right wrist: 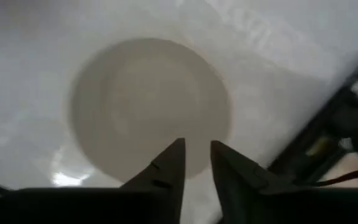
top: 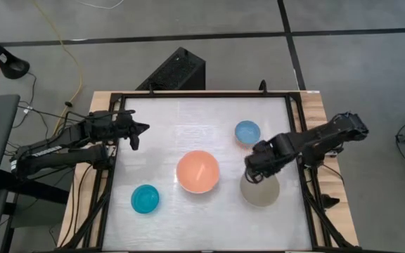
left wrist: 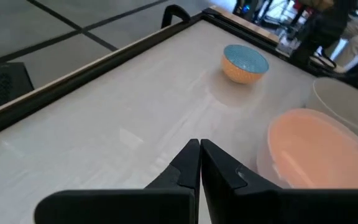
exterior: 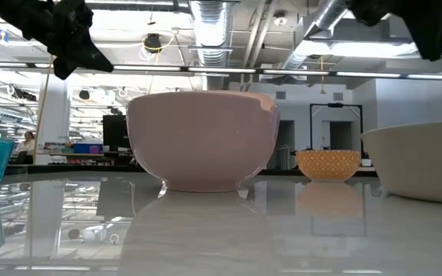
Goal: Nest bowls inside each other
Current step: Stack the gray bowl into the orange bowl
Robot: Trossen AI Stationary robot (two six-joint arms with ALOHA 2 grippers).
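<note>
On your glossy white table, framed by black rails, all bowls sit upright, mouths up: salmon bowl at centre, teal bowl at 8 o'clock, blue bowl at 2, beige bowl at 4. Right gripper hangs over the beige bowl, fingers slightly apart, empty. Left gripper waits at 10, fingers pressed together. Behind lies an open workshop hall.

A white bench with a black frame and pale wooden edges stands on a grey floor crossed by dark lines. A black slotted box sits on the floor just beyond the bench, and a yellow cable trails nearby. Ceiling ducts show in the room behind.
</note>
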